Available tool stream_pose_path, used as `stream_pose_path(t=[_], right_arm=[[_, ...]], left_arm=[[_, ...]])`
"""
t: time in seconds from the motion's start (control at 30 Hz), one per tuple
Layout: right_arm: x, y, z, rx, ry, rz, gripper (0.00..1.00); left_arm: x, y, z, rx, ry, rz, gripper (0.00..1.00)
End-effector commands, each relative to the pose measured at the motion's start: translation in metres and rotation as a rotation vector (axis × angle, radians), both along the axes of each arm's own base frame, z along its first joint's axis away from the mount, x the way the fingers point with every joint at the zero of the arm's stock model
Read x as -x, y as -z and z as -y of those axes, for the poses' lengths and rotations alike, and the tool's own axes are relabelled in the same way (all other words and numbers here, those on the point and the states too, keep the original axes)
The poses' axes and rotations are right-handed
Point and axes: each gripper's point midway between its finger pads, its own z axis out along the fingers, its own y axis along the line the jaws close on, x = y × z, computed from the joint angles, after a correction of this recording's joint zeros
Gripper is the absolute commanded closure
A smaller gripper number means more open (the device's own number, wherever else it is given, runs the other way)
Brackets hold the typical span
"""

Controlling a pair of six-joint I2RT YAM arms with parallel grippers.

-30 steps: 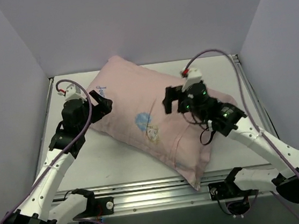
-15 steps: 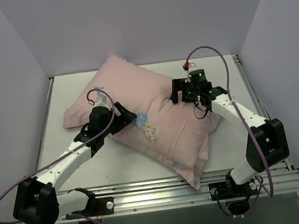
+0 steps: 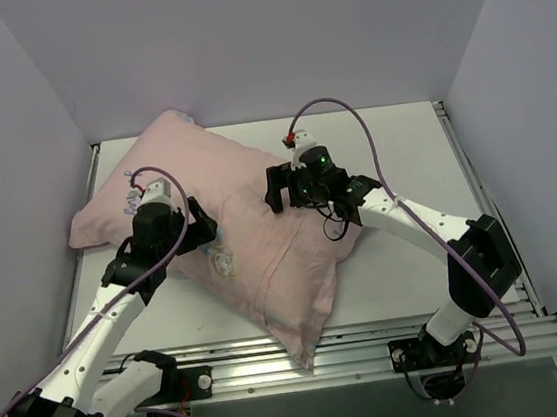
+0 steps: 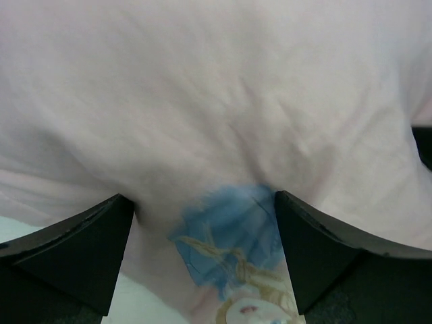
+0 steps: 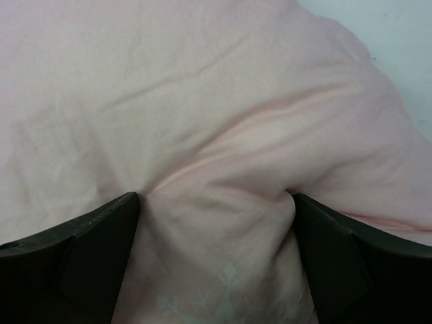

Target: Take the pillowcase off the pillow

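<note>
The pillowcase (image 3: 265, 270) shows its pale pink side with a small blonde-girl print (image 3: 226, 262) and lies diagonally across the table. It covers the pillow, which is hidden inside. My left gripper (image 3: 201, 233) presses down on the left half, just above the print. In the left wrist view its jaws stand wide on the pillowcase (image 4: 216, 101), and the left gripper (image 4: 202, 206) straddles the blue and blonde print. My right gripper (image 3: 278, 188) pushes into the upper middle. In the right wrist view the right gripper (image 5: 216, 202) is open, with a bulge of pillowcase (image 5: 202, 101) between its fingers.
The white table (image 3: 402, 144) is boxed in by pale walls on the left, back and right. A metal rail (image 3: 355, 346) runs along the near edge, and the pillowcase's lower corner (image 3: 300, 352) reaches it. Purple cables loop above both wrists.
The pillowcase with the pillow inside has slid left, toward the left wall. Both grippers moved left with it, and the right arm has stretched out further. The right jaws have narrowed slightly.
</note>
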Motion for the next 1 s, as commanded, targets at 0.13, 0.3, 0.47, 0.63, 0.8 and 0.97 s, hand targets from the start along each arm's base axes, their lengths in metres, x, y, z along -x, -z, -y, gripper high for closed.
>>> stream_pose_path(t=[0.13,0.3,0.47,0.63,0.8,0.97], right_arm=[[0.034,-0.070,0.028,-0.056,0.083,0.069,0.10],[0.046,-0.081,0.090,-0.061,0.288,0.106,0.08],[0.062,-0.056,0.122,-0.120,0.356,0.045,0.08],[0.075,-0.003,0.119,-0.171,0.310,-0.048,0.09],[0.072,0.030,0.111,-0.231,0.297,-0.088,0.11],[0.073,0.069,0.113,-0.230,0.301,-0.164,0.12]], left_arm=[[0.041,-0.107,0.072,-0.215,0.539,0.256,0.06],[0.058,-0.121,0.127,-0.343,0.726,0.371,0.06],[0.065,-0.111,0.181,-0.594,0.809,0.481,0.06],[0.054,-0.103,0.208,-0.680,0.822,0.514,0.06],[0.043,-0.104,0.221,-0.698,0.799,0.538,0.06],[0.034,-0.092,0.232,-0.730,0.797,0.536,0.06]])
